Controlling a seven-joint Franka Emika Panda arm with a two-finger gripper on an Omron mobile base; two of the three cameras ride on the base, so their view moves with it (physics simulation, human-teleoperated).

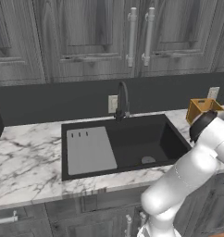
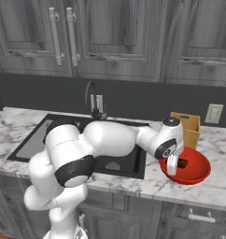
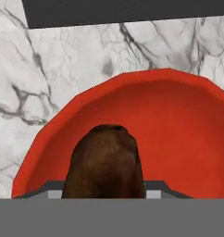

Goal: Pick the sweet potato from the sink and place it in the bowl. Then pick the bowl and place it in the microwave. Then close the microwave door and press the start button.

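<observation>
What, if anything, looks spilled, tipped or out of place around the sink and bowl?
Nothing stands out. The red bowl sits upright on the marble counter, the sweet potato hangs over it between the fingers, and the wooden box stands straight behind.

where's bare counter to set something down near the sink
Bare marble left of the sink, and a strip along its front edge. Crowded on the right: the bowl and wooden box sit close together, with the tool over the bowl.
</observation>
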